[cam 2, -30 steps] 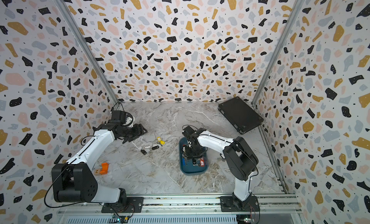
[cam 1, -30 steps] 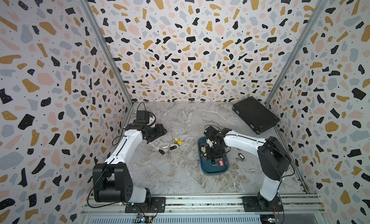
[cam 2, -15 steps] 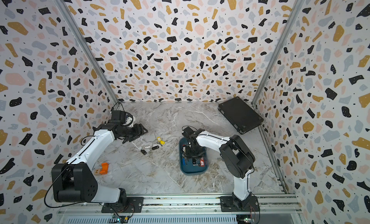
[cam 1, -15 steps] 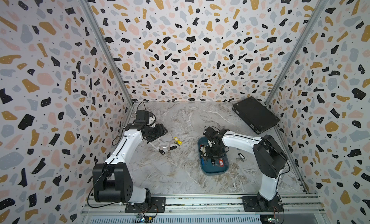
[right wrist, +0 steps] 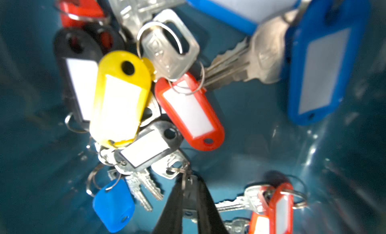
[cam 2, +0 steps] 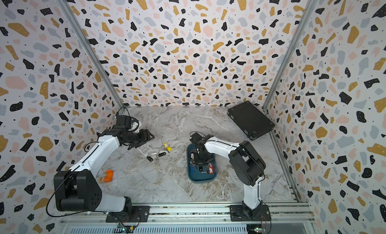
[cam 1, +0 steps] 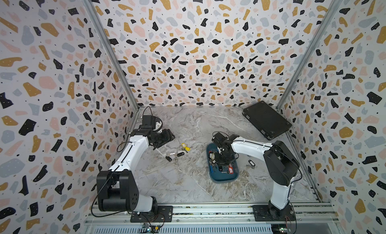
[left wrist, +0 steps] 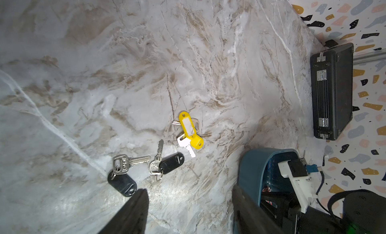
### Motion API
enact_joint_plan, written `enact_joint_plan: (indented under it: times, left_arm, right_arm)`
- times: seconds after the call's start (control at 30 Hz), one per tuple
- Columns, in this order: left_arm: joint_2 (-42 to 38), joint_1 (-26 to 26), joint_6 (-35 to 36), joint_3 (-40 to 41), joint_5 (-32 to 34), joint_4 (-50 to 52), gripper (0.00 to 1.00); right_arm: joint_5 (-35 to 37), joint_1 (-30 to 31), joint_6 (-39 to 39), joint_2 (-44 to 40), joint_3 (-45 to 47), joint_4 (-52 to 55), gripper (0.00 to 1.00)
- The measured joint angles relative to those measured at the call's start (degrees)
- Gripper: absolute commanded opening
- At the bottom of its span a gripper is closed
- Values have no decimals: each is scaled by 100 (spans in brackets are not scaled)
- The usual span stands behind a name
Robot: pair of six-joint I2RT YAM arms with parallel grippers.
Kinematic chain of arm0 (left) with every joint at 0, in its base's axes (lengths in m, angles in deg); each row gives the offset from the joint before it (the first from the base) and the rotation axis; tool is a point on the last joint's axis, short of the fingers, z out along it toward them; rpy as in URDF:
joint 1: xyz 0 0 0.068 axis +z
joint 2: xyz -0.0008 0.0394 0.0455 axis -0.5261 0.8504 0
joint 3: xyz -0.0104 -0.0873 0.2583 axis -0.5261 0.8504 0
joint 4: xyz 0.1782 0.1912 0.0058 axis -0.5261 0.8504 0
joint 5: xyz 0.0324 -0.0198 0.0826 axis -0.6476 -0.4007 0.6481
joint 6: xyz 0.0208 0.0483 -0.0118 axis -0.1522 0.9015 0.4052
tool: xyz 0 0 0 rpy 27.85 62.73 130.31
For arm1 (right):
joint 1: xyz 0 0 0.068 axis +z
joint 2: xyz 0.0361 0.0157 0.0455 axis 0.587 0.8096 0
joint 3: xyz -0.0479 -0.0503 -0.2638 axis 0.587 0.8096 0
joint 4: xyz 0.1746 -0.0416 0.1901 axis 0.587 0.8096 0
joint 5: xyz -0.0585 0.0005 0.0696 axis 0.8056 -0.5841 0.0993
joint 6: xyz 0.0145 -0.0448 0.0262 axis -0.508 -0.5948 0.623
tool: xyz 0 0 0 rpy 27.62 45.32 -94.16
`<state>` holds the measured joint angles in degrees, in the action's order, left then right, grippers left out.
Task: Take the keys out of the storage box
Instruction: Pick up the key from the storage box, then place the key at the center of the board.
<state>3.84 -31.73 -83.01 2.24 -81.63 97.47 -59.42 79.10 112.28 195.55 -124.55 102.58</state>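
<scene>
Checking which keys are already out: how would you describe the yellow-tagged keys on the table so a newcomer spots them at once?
Find the teal storage box on the marble table. Between it and the open left gripper lie three key sets. The yellow-tagged keys are the set nearest the back wall, and the only bright one: the neighbouring black-tagged keys are dark.

From above, the right arm (cam 1: 246,145) leans over the storage box (cam 1: 221,181) and covers the end nearer the bench's (cam 1: 188,191) back edge. The keys (cam 1: 229,170) still showing there are too small to count. Close in, the pile is soft with blur. A blue tag (right wrist: 217,12) and a red tag (right wrist: 281,205) run off the frame, and the right fingers (right wrist: 173,205) pinch a ring and a dark piece too blurred to name. The left fingers (left wrist: 129,214) are cut off at the frame's edge, one hiding part of the box.
</scene>
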Motion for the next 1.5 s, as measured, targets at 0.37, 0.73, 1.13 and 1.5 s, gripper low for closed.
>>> enact_joint_plan:
  times: [0.37,0.73,1.13,1.5]
  left_arm:
    - [0,0,0,0,-85,-2,67]
    - [0,0,0,0,-96,-72,67]
    - [0,0,0,0,-142,-85,67]
    - [0,0,0,0,-216,-85,67]
  right_arm:
    - [372,0,-140,-72,-35,332,0]
    - [761,0,-428,-1154,-125,979,0]
    - [1384,-190,-828,-1725,-702,1812,0]
    - [1888,-1657,-1412,-2476,-249,2144,0]
